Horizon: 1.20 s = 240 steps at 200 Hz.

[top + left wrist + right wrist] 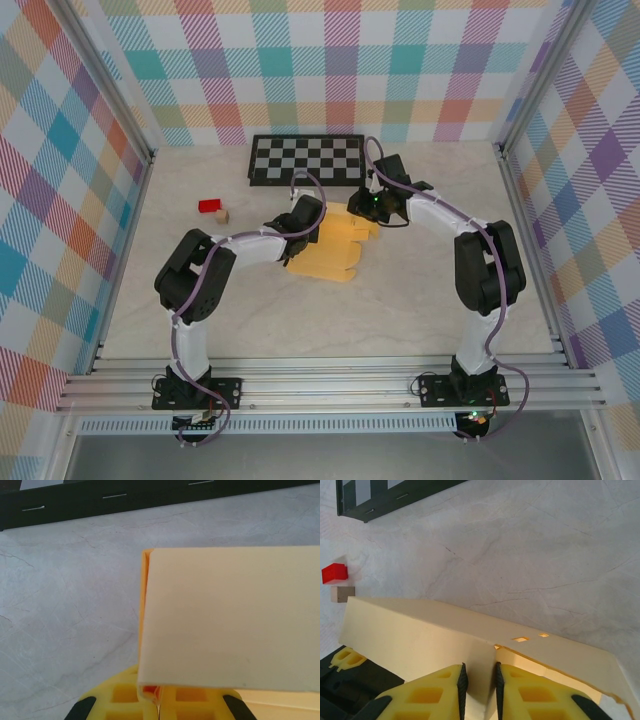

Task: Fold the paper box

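From above, you see the paper box (335, 250) lying mid-table, near the checkerboard (306, 160). In your left wrist view the left gripper (159, 697) is clamped tight on its edge. In your right wrist view the right gripper (479, 680) pinches a flap, jaws nearly together

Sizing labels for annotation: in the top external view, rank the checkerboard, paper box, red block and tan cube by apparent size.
1. checkerboard and paper box: look alike, and the box is partly covered, so unranked.
2. red block
3. tan cube
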Available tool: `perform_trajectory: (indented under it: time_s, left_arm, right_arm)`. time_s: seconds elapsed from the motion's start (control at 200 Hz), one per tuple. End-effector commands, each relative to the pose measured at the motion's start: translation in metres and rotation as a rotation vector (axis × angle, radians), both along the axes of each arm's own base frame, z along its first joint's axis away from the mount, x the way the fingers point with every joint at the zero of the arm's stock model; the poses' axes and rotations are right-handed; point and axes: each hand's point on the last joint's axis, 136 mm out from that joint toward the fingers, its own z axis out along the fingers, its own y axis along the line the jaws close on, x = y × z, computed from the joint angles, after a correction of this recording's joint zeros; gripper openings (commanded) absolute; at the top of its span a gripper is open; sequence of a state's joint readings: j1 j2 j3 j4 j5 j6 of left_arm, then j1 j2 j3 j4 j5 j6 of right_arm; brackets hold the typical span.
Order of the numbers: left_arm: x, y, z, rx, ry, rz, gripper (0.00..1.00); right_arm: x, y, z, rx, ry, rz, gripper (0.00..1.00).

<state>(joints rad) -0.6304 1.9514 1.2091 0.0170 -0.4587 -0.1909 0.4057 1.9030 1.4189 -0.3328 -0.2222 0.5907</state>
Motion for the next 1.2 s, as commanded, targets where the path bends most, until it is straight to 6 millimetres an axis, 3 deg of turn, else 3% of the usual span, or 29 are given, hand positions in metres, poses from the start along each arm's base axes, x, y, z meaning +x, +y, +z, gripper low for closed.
perform_trajectory:
  time_s: [0.0, 0.325, 0.475, 0.795, 0.895, 1.02, 1.195]
  left_arm:
    - [-0.017, -0.003, -0.033, 0.048, 0.115, -0.057, 0.00]
    - [-0.018, -0.001, -0.033, 0.050, 0.112, -0.052, 0.00]
    - [-0.017, 0.001, -0.033, 0.054, 0.110, -0.042, 0.00]
    - [-0.017, 0.003, -0.033, 0.055, 0.106, -0.032, 0.00]
    - [-0.019, 0.004, -0.032, 0.051, 0.100, -0.030, 0.00]
    - [-0.019, 0.005, -0.031, 0.047, 0.096, -0.023, 0.00]
    - [-0.019, 0.005, -0.033, 0.049, 0.101, -0.026, 0.00]
  right_arm:
    - [-0.014, 0.004, -0.007, 0.007, 0.032, 0.031, 0.19]
    - [-0.014, -0.003, -0.006, -0.020, 0.020, 0.001, 0.26]
    - [-0.018, -0.011, 0.005, -0.059, -0.007, 0.006, 0.32]
    - [-0.041, -0.031, 0.033, -0.124, -0.066, 0.023, 0.33]
    - [-0.058, -0.033, 0.025, -0.146, -0.052, 0.035, 0.33]
    - [-0.077, -0.025, 0.001, -0.112, -0.004, 0.035, 0.32]
    - [-0.072, -0.016, -0.028, -0.049, 0.026, -0.006, 0.32]
